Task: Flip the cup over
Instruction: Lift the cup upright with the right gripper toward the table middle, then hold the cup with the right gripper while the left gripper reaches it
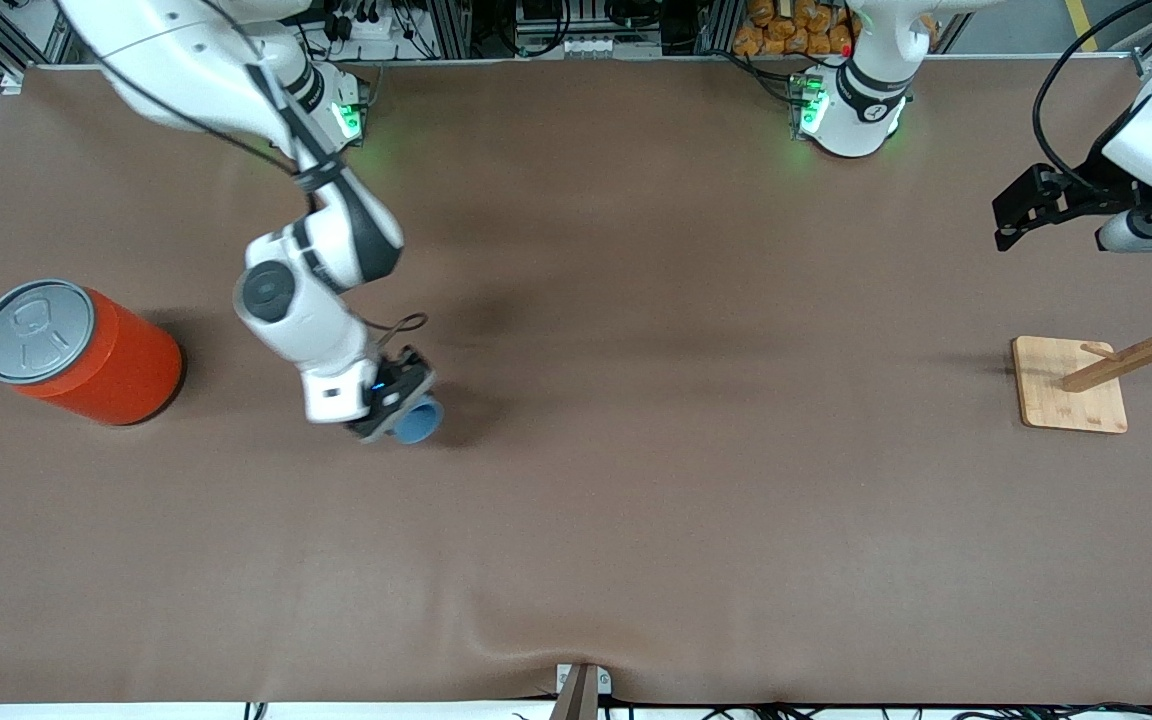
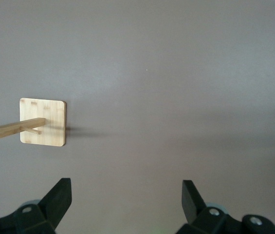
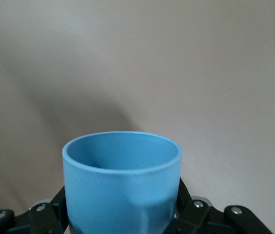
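The small light-blue cup [image 1: 420, 421] is gripped by my right gripper [image 1: 398, 404], low over the brown table toward the right arm's end. In the right wrist view the cup [image 3: 121, 187] fills the space between the black fingers [image 3: 188, 207], one on each side of its wall, and its open mouth points away from the wrist. The cup does not touch the table. My left gripper [image 1: 1002, 224] is open and empty, up in the air over the left arm's end of the table; the left arm waits. Its fingertips stand wide apart in the left wrist view [image 2: 126, 189].
A big orange can [image 1: 96, 358] with a grey pull-tab lid stands at the right arm's end of the table. A wooden peg rack on a square base [image 1: 1071, 392] stands at the left arm's end, also in the left wrist view [image 2: 43, 122].
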